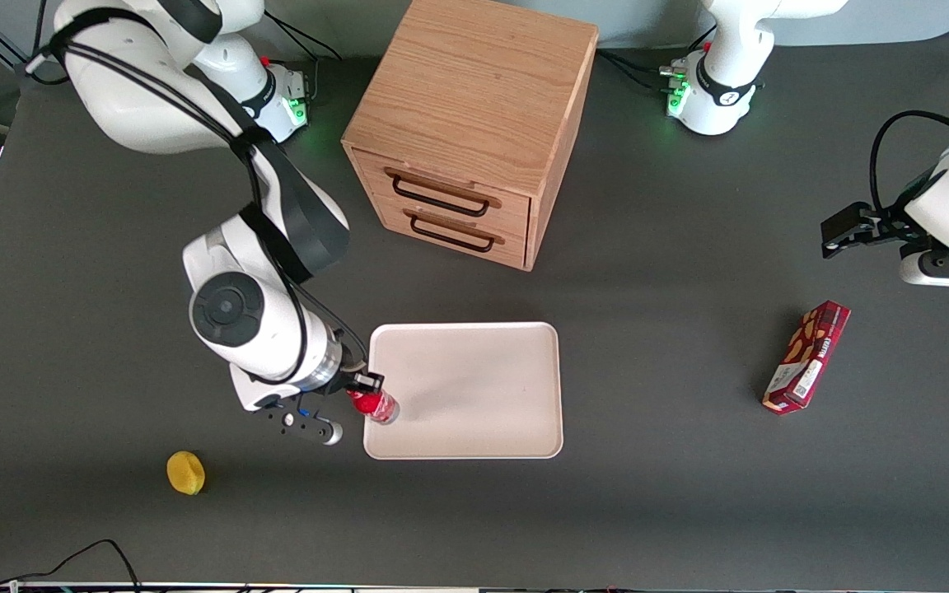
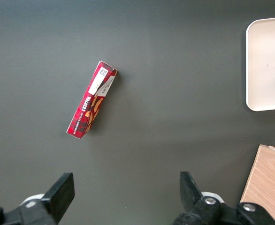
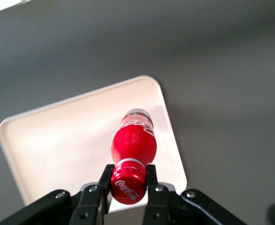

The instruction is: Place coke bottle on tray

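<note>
- The tool point(image 3: 128, 180) has its two fingers pinched on the red cap of the coke bottle point(image 3: 133, 143), so the carry is over and the set-down is the step in hand.
- The bottle hangs upright over the tray point(image 1: 474, 428), just inside the corner nearest the working arm and the front camera.
- From the front, the bottle point(image 1: 376, 403) sits right at the tray's edge, with the tool point(image 1: 366, 383) above it.
- Next move, as I read it: lower until the clear base meets the tray, then part the fingers without tipping the bottle.
- Being so close to the rim, a nudge toward the tray's middle looks wise.
- Hard to tell: whether the base already touches the tray or hovers above it.
- The arm's bulk hides much of the tool from the front.
</note>
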Tool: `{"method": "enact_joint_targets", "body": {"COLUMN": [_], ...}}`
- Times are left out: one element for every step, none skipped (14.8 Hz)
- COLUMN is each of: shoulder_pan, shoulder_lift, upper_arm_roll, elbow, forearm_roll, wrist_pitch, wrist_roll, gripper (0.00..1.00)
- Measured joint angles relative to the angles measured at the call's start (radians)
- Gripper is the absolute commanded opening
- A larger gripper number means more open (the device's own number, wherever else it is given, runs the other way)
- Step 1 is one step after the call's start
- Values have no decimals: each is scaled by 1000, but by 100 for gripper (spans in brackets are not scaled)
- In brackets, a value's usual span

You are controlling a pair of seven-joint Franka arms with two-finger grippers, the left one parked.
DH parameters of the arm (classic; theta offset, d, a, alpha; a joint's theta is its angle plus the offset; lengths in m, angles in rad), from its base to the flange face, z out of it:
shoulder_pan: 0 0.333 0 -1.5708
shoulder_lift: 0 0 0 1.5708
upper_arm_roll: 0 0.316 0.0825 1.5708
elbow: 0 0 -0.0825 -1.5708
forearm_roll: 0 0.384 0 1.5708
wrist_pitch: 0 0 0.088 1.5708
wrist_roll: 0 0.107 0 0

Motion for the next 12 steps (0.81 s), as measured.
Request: {"method": "enact_joint_targets", "body": {"shoulder_pan": [1,1,2,2,4,7,12,19,24,27,28,28], "shoulder_lift": [19,30,38,43,46,49,54,61,67,71,74,77], "upper_arm_roll": [2,4,7,9,12,13,13,13,13,13,13,13], "elbow": [5,6,6,6,5,4,3,1,-3,-8,-13,-13], "forearm_roll": [-24,-39,-46,-49,-51,-56,-70,-86,-98,-103,-106,-107], "wrist_pitch": [9,17,23,34,47,55,61,67,75,81,84,85], "wrist_roll": [15,26,34,43,56,65,71,80,89,95,98,98], "gripper": [0,0,0,0,0,0,0,0,0,3,57,100]}}
